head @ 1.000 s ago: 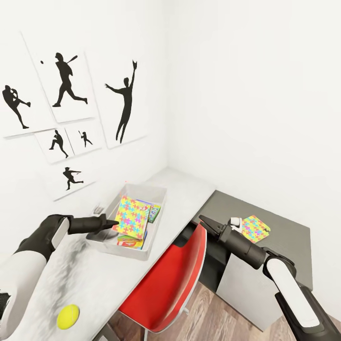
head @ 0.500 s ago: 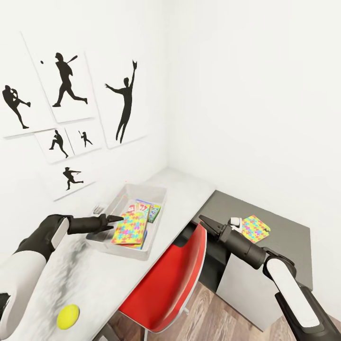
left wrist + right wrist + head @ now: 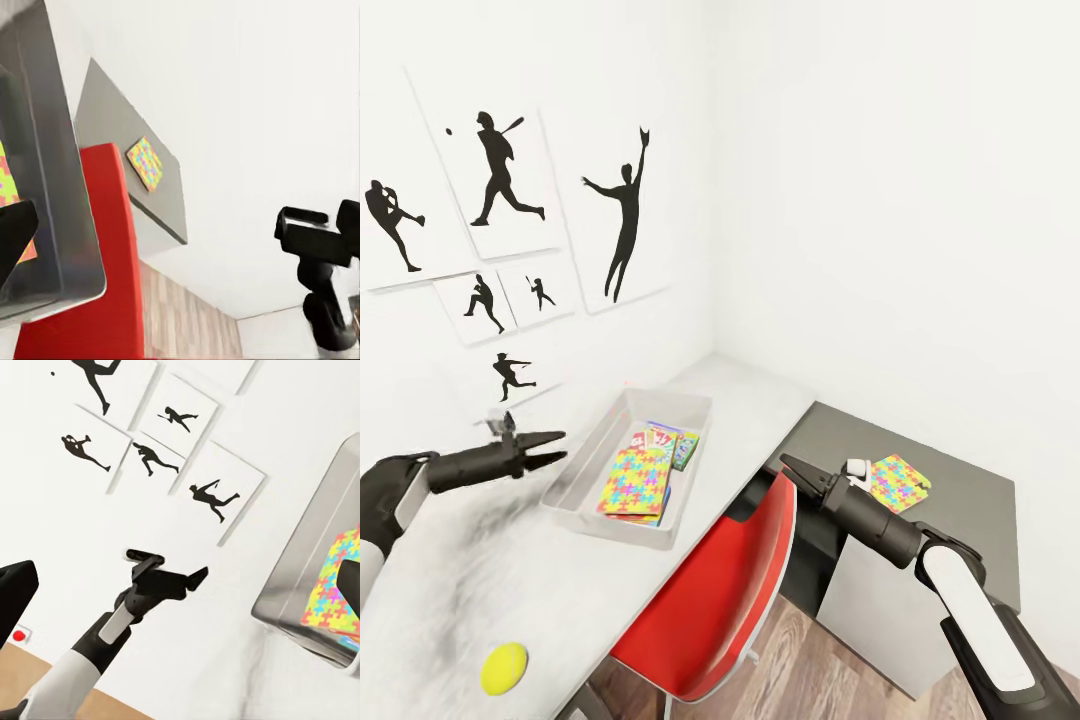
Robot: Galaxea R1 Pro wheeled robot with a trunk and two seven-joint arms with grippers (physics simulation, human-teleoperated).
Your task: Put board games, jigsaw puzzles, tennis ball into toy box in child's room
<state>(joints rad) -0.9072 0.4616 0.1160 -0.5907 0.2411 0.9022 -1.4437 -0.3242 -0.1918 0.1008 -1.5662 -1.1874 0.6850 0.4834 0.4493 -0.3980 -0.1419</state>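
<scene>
The left gripper (image 3: pixel 555 447) is open and holds nothing, just beside the toy box (image 3: pixel 582 466), above the table (image 3: pixel 510 580). One jigsaw puzzle (image 3: pixel 636 484) lies flat inside the box upon the board games (image 3: pixel 665 443), its long axis along the box. The right gripper (image 3: pixel 792 466) hovers near the second puzzle (image 3: pixel 900 482); it is open. The tennis ball (image 3: pixel 503 668) rests on the table.

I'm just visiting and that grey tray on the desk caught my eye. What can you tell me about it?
The toy box is a light grey, plastic-looking rectangular bin with low sloping walls, open on top, sitting flat on the white-grey table near the wall. Inside, a multicoloured jigsaw puzzle lies on top of printed game boxes. The left gripper hovers just beside its rim, fingers apart, touching nothing.
</scene>
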